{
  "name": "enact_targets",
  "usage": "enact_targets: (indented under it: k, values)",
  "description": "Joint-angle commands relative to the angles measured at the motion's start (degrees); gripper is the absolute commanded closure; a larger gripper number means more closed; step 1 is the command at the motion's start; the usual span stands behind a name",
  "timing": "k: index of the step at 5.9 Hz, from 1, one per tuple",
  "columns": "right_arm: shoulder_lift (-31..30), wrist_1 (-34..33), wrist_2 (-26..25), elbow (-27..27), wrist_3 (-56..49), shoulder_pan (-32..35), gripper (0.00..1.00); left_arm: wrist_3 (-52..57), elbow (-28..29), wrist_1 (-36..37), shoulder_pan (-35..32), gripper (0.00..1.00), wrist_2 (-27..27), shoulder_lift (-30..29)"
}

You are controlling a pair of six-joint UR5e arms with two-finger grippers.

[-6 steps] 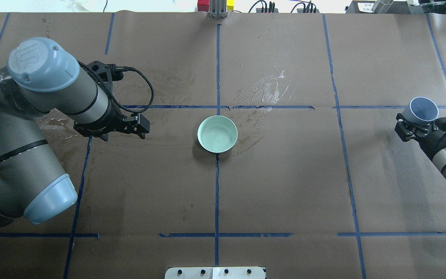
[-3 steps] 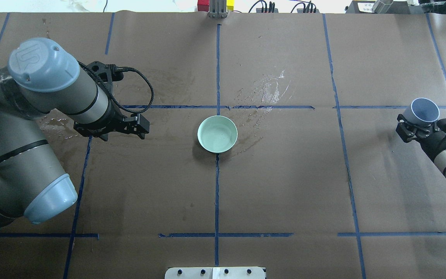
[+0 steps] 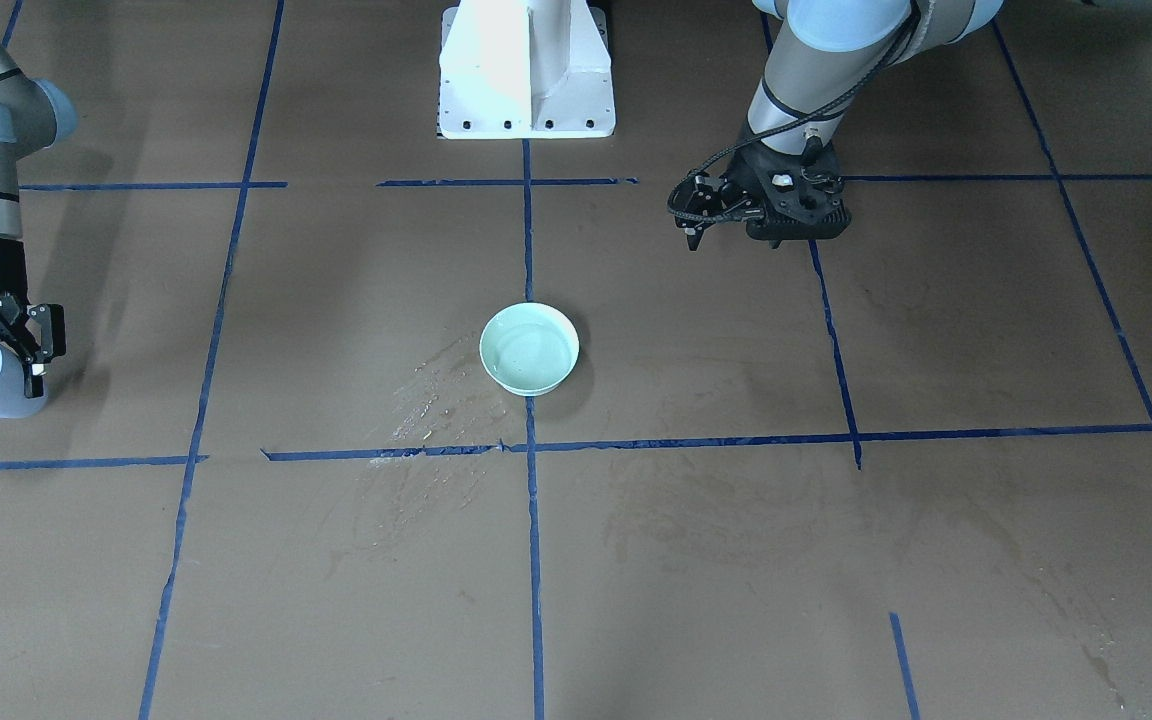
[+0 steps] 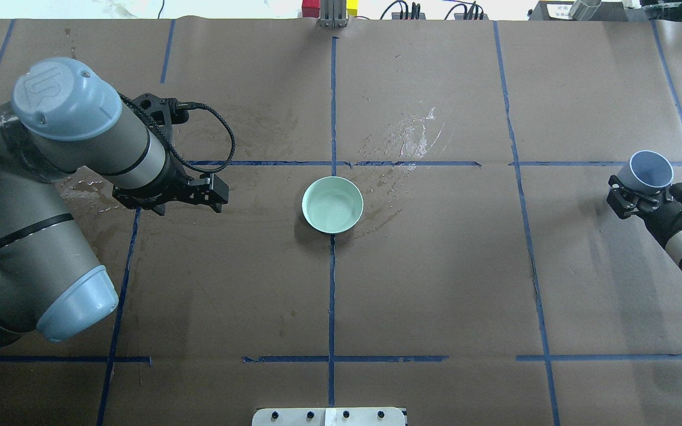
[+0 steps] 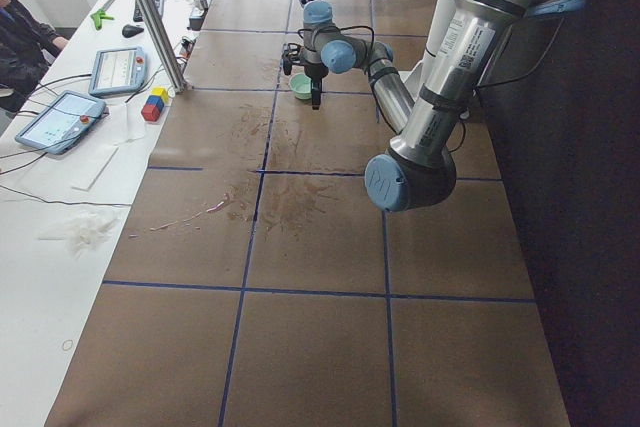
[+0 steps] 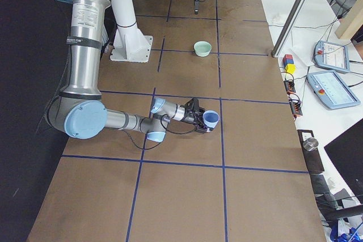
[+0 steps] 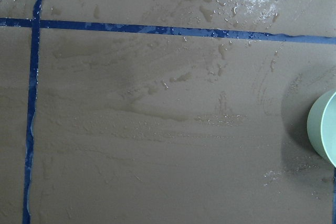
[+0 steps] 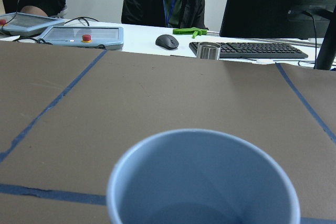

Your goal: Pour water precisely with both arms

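Note:
A pale green bowl (image 4: 333,205) stands at the table's middle, and a faint sheen of water (image 3: 528,352) shows inside it. My right gripper (image 4: 652,188) is shut on a blue cup (image 4: 650,170) at the far right, held above the table and tilted. The right wrist view looks into the cup (image 8: 205,182); I cannot tell whether it holds water. My left gripper (image 4: 214,192) hangs left of the bowl with nothing in it. Its fingers are open.
Spilled water (image 4: 412,139) glistens beyond and to the right of the bowl, and wet patches (image 7: 178,77) lie under the left arm. The white pedestal (image 3: 526,70) stands at the robot's side. Operators' pendants and a keyboard (image 8: 247,50) lie past the far edge.
The right gripper with the blue cup has drifted slightly rightward. The left arm and the bowl have not moved.

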Motion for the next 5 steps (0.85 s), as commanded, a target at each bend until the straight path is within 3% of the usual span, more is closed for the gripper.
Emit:
enact_targets:
  k: [1,2,4,5]
  values:
    - [0.0,0.02,0.0,-0.07,0.05,0.0,0.33,0.02,0.06,0.0,0.0,0.0,0.0,0.01]
    - [0.0,0.02,-0.17,0.02,0.05,0.0,0.21,0.02,0.15,0.0,0.0,0.0,0.0,0.01]
    - [0.09,0.02,-0.79,-0.07,0.05,0.0,0.19,0.02,0.15,0.0,0.0,0.0,0.0,0.01]
    - [0.09,0.02,-0.88,-0.07,0.14,0.0,0.01,-0.07,0.15,0.0,0.0,0.0,0.0,0.01]
